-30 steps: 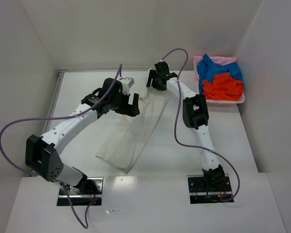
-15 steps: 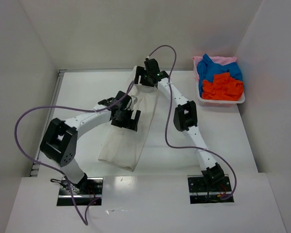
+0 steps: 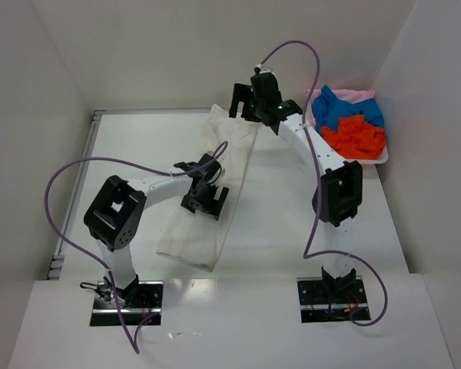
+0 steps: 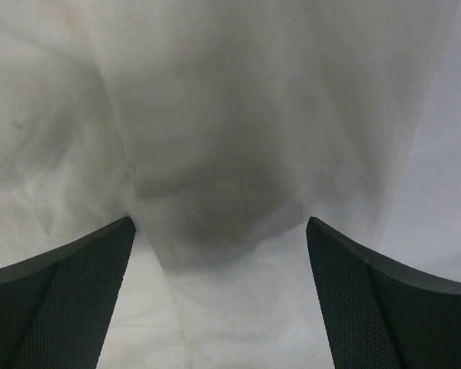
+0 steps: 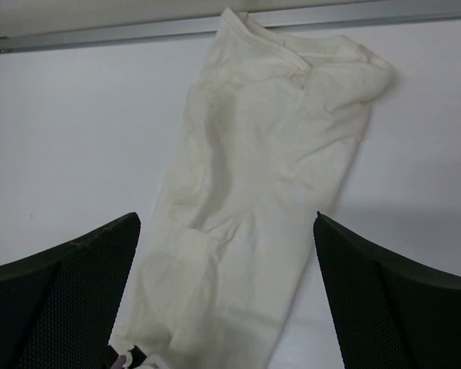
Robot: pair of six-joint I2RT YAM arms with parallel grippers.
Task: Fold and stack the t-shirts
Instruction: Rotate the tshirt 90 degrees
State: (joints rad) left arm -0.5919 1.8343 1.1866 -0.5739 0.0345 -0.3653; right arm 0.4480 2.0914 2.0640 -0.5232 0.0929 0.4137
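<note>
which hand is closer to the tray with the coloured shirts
Right. The right hand hovers over the far end of the off-white shirt, just left of the tray. The left hand is down on that shirt's middle, farther away.

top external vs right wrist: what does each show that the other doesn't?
Top external only: the tray holding blue, orange-red and pink t-shirts, and the left gripper down on the off-white t-shirt's middle. Right wrist only: creases at that shirt's far end, close up, framed by the open right gripper. Both: the off-white t-shirt, a long strip flat on the table.
</note>
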